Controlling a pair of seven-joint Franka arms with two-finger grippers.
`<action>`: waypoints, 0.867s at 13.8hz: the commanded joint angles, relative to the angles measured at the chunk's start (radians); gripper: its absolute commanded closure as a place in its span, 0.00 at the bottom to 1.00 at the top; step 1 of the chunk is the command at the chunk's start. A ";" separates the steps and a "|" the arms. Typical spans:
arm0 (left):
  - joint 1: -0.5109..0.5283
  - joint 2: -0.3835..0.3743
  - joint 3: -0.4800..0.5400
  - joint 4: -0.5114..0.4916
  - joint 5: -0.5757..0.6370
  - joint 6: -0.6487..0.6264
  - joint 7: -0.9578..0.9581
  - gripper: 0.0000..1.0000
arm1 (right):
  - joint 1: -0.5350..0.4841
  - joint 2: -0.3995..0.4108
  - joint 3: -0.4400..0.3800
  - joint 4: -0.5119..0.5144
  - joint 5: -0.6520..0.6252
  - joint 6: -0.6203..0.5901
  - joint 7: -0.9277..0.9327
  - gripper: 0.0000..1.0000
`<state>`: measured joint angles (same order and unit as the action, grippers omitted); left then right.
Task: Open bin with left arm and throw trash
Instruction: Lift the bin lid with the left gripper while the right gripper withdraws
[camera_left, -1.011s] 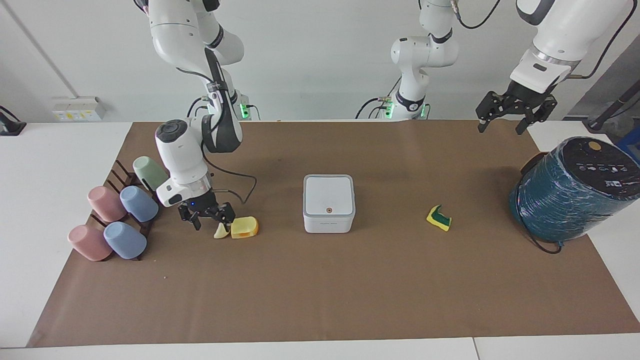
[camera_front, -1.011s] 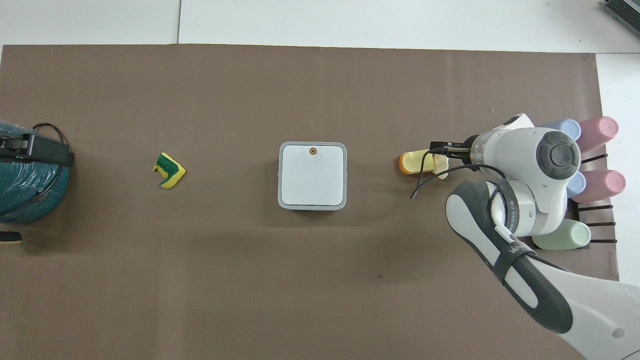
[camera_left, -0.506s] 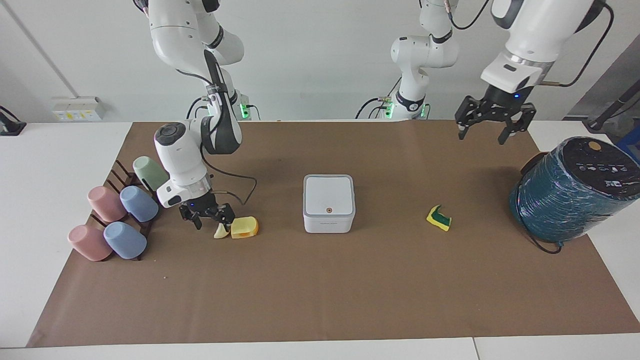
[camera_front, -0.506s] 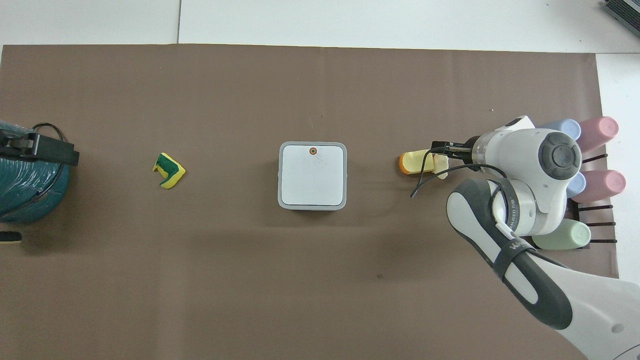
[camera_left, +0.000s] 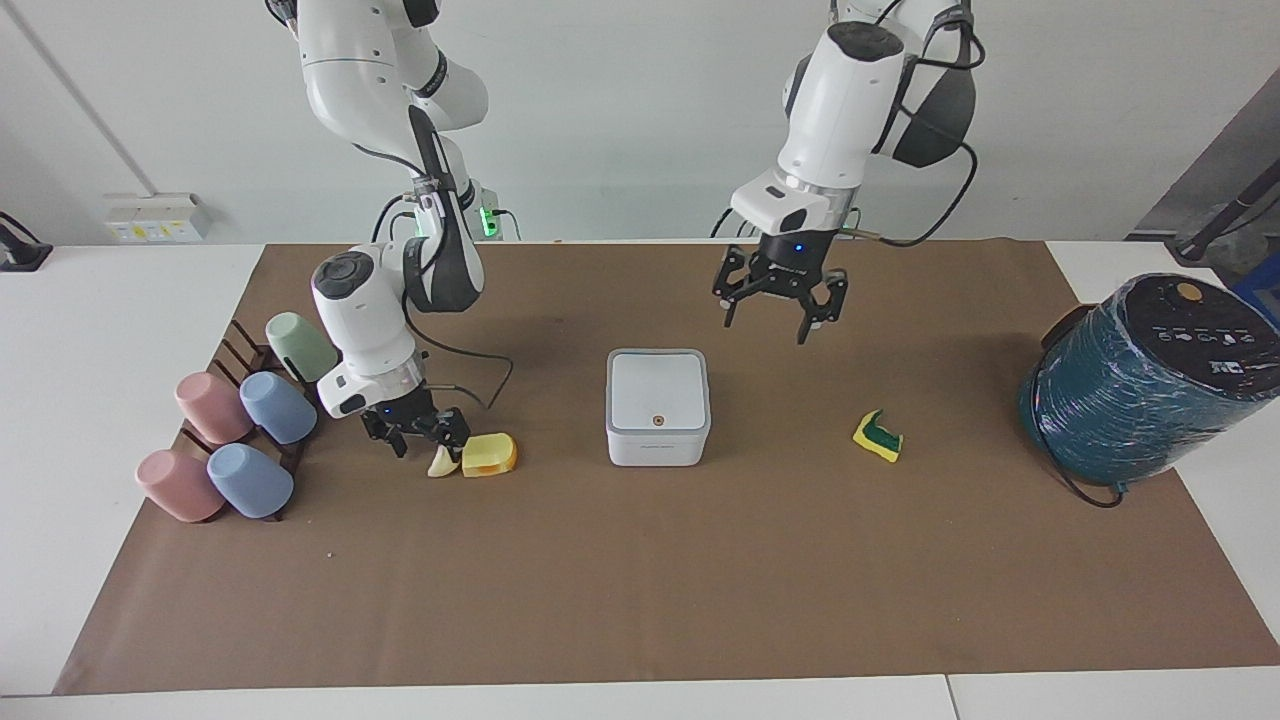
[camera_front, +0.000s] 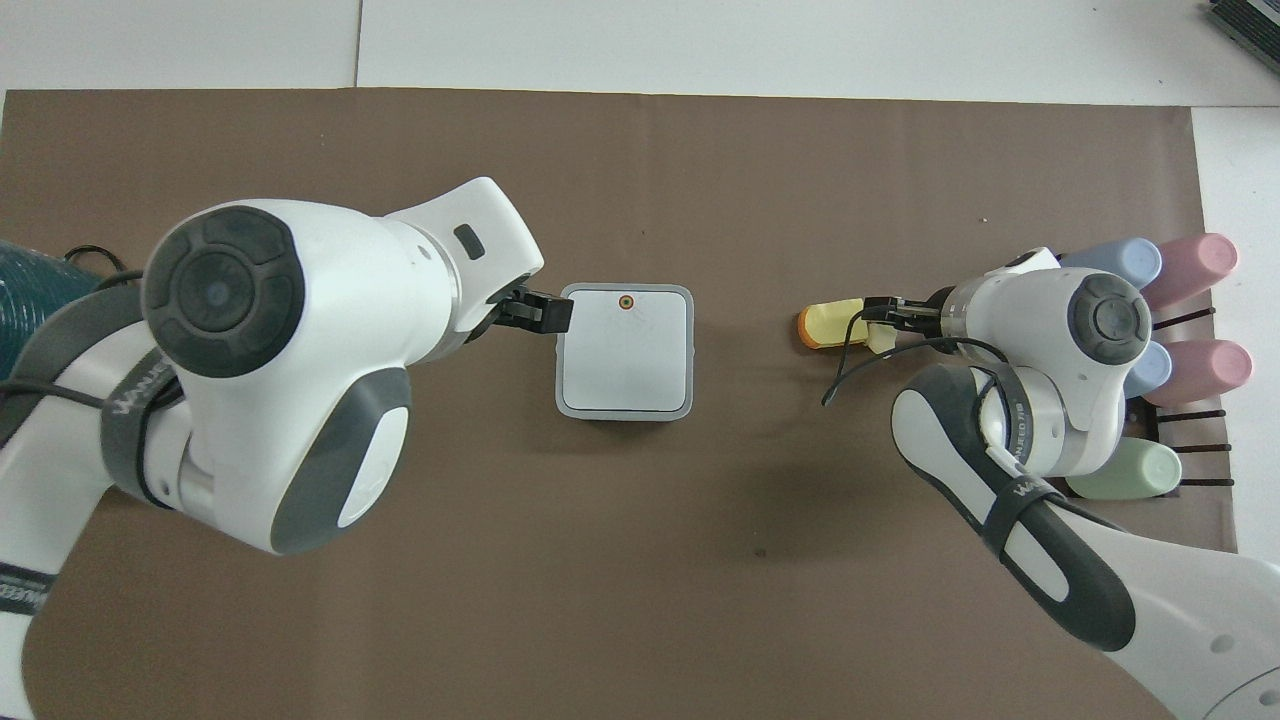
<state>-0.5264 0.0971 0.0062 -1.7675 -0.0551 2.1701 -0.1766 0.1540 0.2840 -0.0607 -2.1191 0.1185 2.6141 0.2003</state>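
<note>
The white bin (camera_left: 658, 408) stands mid-table with its grey-edged lid shut; it also shows in the overhead view (camera_front: 625, 360). My left gripper (camera_left: 768, 325) is open and empty in the air, over the mat beside the bin's corner toward the left arm's end (camera_front: 535, 312). My right gripper (camera_left: 420, 447) is open, low at the table, right by the cream crescent (camera_left: 440, 463). The yellow chunk with an orange edge (camera_left: 490, 455) lies against the crescent (camera_front: 825, 323). The yellow-and-green sponge bit (camera_left: 878, 437) lies toward the left arm's end; the left arm hides it in the overhead view.
A large teal wrapped cylinder (camera_left: 1145, 380) stands at the left arm's end of the table. Several pastel cups on a dark rack (camera_left: 240, 430) sit at the right arm's end, close beside the right arm (camera_front: 1185, 300).
My left arm has swung from near the teal cylinder toward the middle and come lower, now beside the bin. The right gripper has barely moved by the crescent.
</note>
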 joint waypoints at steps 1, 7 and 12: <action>-0.050 0.084 0.020 0.026 -0.022 0.104 -0.011 0.22 | 0.004 0.007 0.009 -0.007 0.024 0.020 0.025 1.00; -0.090 0.167 0.020 0.034 -0.022 0.196 -0.012 1.00 | -0.019 0.014 0.005 0.067 0.004 -0.071 -0.016 1.00; -0.130 0.234 0.020 0.030 -0.023 0.260 -0.041 1.00 | -0.054 -0.008 -0.004 0.200 -0.075 -0.257 -0.018 1.00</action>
<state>-0.6364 0.3035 0.0083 -1.7501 -0.0668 2.4096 -0.2023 0.1348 0.2836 -0.0682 -2.0045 0.0730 2.4626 0.1991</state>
